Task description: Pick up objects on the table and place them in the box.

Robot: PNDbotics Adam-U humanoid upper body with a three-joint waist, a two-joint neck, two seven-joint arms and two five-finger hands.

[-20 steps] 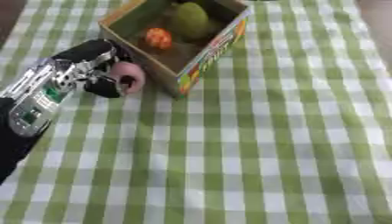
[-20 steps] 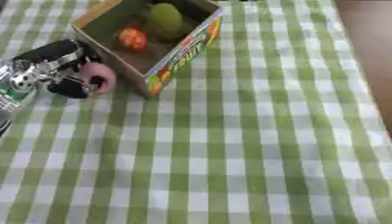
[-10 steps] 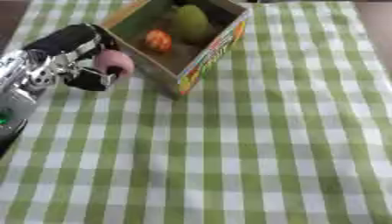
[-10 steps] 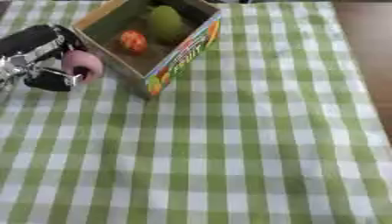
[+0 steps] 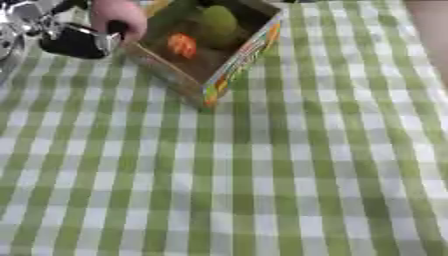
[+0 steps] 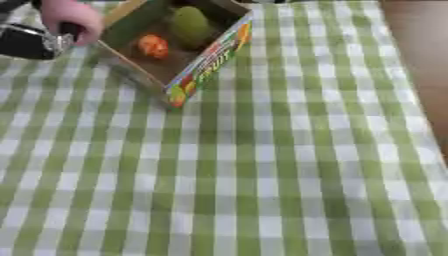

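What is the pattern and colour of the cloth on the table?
The tablecloth is green-and-white checked, seen best in the left eye view.

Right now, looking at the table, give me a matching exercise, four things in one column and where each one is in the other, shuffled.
Things:
1. pink object
2. orange fruit
3. green fruit
4. left hand

Places:
A. in the box, far side
B. upper left corner, beside the box
C. held just outside the box's left wall
D. in the box, near side

Pairs: 1-C, 2-D, 3-A, 4-B
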